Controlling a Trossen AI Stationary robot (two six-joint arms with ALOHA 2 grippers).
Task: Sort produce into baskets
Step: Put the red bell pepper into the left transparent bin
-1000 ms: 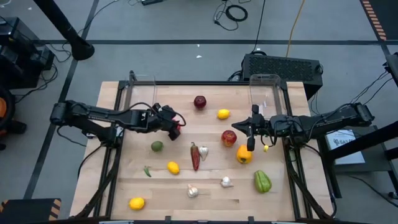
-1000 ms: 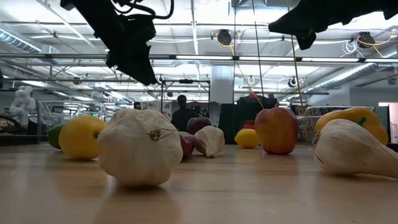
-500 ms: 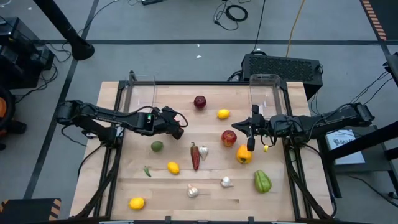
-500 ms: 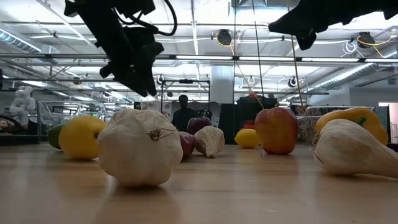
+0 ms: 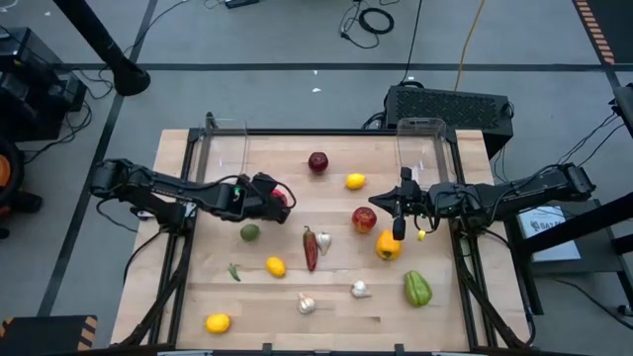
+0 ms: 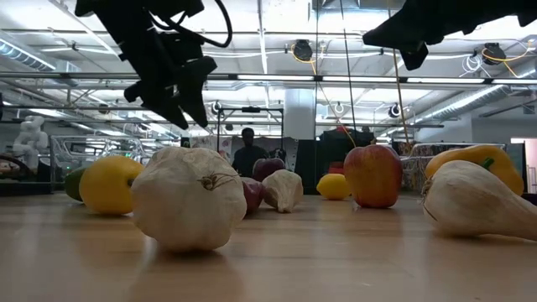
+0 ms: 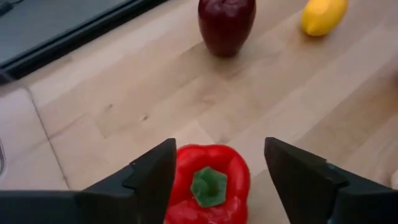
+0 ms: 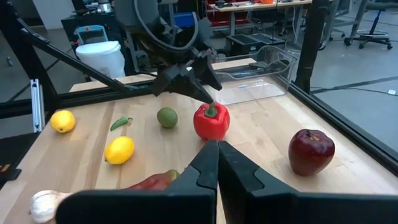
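A red pepper (image 7: 208, 186) stands stem up on the table (image 5: 297, 336), near the left clear basket (image 5: 224, 148). My left gripper (image 7: 221, 162) hangs just above the red pepper, slanting down, open, one finger on either side of it. A gap shows at one finger; at the other I cannot tell. My right gripper (image 8: 217, 165) hovers shut, holding nothing, beside the right clear basket (image 5: 420, 148) and a red apple (image 5: 364, 220). More produce lies loose: a dark apple (image 5: 317, 161), a lemon (image 5: 355, 181), a lime (image 5: 249, 232), a red chili (image 5: 310, 247).
A yellow pepper (image 5: 388, 245), a green pepper (image 5: 416, 289), garlic bulbs (image 5: 307, 305), more lemons (image 5: 276, 266) and a small green chili (image 5: 234, 272) are spread over the table's near half. A black box with cables (image 5: 450, 104) sits behind the far edge.
My left gripper has sunk a little over the red pepper, rolled about its own axis, and opened wider. The pepper has stayed where it stood.
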